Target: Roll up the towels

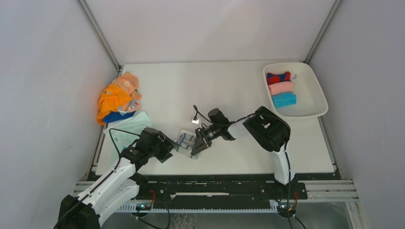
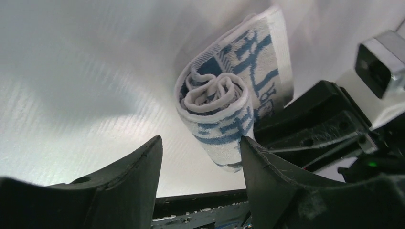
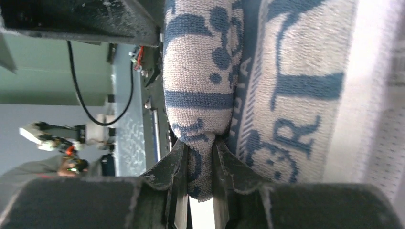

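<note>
A white towel with blue-grey print [image 1: 185, 141] lies rolled on the table between the two arms. Its spiral end [image 2: 215, 98] faces the left wrist camera. My left gripper [image 2: 200, 145] stands open just short of that end, nothing between its fingers. My right gripper [image 3: 198, 145] is shut on a fold of the same towel [image 3: 203, 71], pinching it from the other side. At the far left lies a heap of unrolled towels: orange [image 1: 112, 100], bright blue [image 1: 117, 116] and pale mint [image 1: 126, 129]. Three rolled towels, red-and-blue [image 1: 278, 77], pink [image 1: 280, 88] and bright blue [image 1: 283, 99], sit in the tray.
A white plastic tray [image 1: 315, 93] stands at the back right of the table. Grey walls close in the left, back and right sides. A black rail [image 1: 215, 188] runs along the near edge by the arm bases.
</note>
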`<state>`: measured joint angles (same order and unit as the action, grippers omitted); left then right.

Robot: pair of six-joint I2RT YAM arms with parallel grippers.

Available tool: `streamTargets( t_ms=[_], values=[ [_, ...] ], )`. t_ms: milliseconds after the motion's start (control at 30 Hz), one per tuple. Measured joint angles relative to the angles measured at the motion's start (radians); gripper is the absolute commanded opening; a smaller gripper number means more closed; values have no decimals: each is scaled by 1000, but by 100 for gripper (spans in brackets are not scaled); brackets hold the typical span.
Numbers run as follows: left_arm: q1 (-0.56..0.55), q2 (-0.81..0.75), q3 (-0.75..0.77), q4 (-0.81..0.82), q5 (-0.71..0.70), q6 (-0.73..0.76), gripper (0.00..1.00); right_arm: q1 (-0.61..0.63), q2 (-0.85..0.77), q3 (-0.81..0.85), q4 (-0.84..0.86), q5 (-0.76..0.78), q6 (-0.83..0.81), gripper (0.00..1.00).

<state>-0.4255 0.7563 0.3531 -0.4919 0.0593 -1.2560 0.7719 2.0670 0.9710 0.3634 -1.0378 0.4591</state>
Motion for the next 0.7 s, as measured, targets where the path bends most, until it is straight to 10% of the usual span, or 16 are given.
streamTargets(
  t_ms=[467, 700],
  values=[
    [-39, 163, 0, 149, 6, -24, 63, -45, 100, 40, 33, -127, 181, 5],
    [-48, 195, 0, 171, -14, -52, 32, -45, 92, 53, -31, -110, 161, 19]
  ],
)
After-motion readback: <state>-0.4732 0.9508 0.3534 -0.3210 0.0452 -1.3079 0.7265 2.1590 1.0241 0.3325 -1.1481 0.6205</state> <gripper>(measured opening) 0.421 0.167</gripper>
